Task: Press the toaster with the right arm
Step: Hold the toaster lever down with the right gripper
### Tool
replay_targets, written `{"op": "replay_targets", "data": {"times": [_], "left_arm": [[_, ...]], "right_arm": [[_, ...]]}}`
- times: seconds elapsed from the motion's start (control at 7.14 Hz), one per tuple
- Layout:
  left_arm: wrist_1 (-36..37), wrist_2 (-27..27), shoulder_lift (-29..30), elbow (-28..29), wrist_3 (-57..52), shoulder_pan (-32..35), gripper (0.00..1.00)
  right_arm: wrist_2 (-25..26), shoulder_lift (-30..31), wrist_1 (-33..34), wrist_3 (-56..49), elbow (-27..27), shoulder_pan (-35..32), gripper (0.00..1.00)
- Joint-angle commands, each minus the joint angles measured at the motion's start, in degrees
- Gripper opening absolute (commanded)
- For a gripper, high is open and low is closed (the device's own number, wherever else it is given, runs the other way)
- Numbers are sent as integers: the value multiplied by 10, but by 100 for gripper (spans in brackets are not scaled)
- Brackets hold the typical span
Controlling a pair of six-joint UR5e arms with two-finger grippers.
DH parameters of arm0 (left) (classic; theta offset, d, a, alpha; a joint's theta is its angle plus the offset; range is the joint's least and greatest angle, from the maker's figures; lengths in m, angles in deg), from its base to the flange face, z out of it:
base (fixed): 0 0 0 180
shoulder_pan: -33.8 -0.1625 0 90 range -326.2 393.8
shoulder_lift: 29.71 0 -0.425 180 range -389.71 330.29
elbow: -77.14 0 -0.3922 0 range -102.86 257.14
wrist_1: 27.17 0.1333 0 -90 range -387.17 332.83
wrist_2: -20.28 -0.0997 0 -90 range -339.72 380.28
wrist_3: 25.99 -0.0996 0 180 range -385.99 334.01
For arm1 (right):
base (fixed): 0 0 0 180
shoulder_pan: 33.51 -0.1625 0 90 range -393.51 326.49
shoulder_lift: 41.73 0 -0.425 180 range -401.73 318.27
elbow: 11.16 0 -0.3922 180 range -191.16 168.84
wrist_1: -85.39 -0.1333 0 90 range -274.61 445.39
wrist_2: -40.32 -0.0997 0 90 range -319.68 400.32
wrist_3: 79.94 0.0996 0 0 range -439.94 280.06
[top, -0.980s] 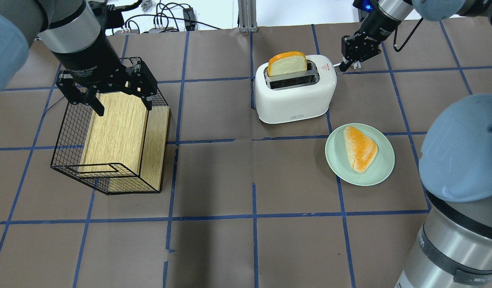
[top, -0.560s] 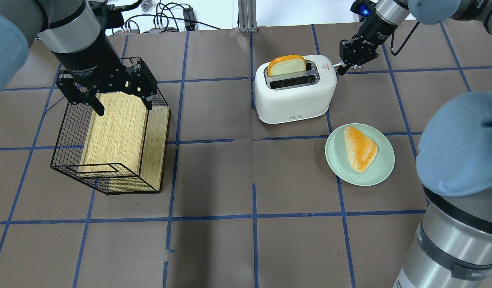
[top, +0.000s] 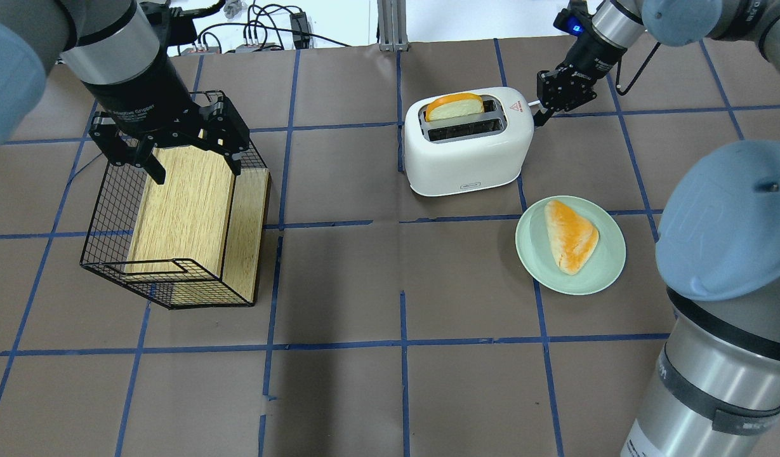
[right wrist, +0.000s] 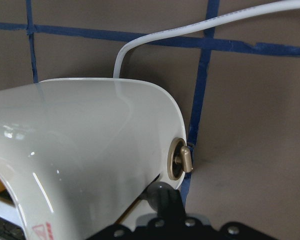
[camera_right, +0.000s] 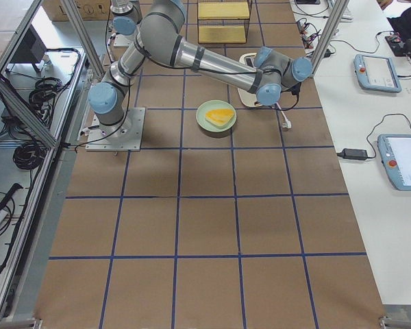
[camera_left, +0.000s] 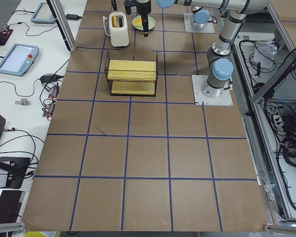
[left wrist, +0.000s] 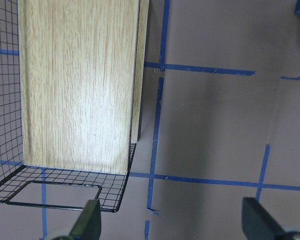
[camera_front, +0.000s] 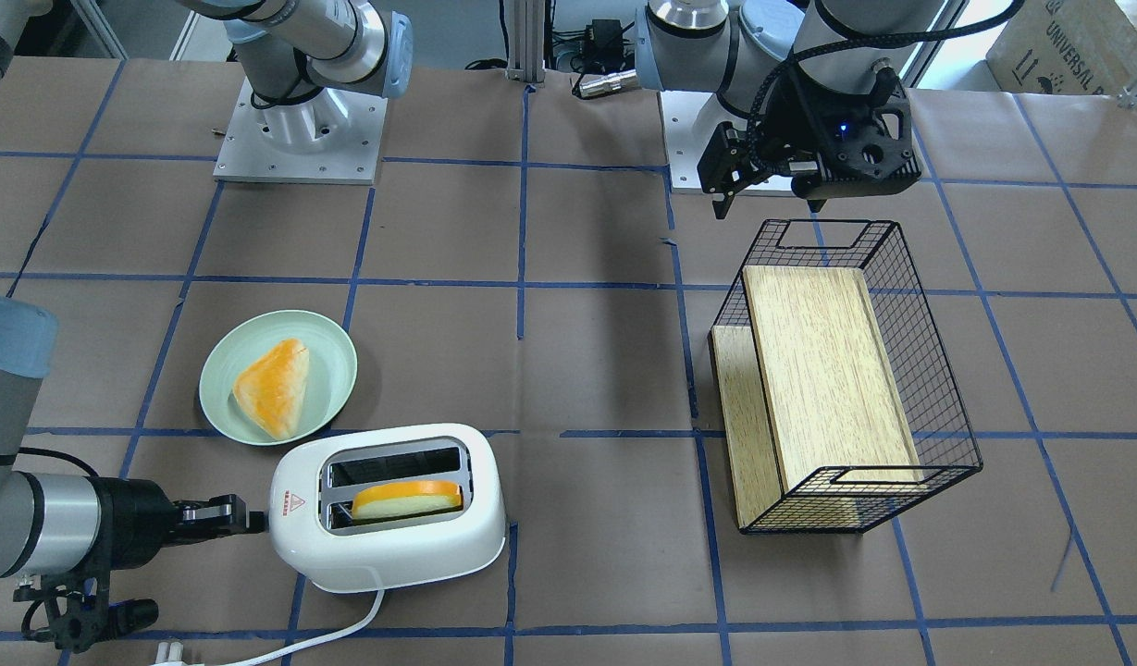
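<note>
The white toaster (top: 466, 152) stands at the table's far middle, with a bread slice (top: 454, 106) sunk low in its far slot. My right gripper (top: 542, 117) is shut, its tip against the toaster's right end beside the red triangle sticker (top: 515, 106). In the front-facing view it (camera_front: 244, 523) touches the toaster (camera_front: 392, 546) at its end. In the right wrist view the fingers sit on the lever knob (right wrist: 159, 192), below a round dial (right wrist: 182, 161). My left gripper (top: 174, 149) is open and empty above the black wire basket (top: 104, 209).
A pale green plate (top: 608, 273) with a triangular bread piece (top: 570, 235) lies just near-right of the toaster. The basket holds a wooden board (top: 186, 203). The toaster's white cord (camera_front: 346, 624) trails off toward the table's far edge.
The bread slice has sunk into the toaster slot. My right gripper has moved down along the toaster's end. The left arm has not moved.
</note>
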Motion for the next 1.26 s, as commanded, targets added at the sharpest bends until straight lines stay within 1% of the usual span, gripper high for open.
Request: {"op": "replay_targets", "data": {"times": [0.0, 0.84, 0.98, 1.12], "left_arm": [[0, 0, 0, 0, 0, 0, 100], [0, 0, -1, 0, 0, 0, 100], [-1, 0, 0, 0, 0, 0, 100], [-1, 0, 0, 0, 0, 0, 100]], "right_arm": [[0, -4, 0, -1, 0, 1, 4], [0, -11, 2, -1, -1, 2, 4], [7, -4, 4, 8, -4, 0, 7], [14, 8, 4, 26, -17, -2, 31]]}}
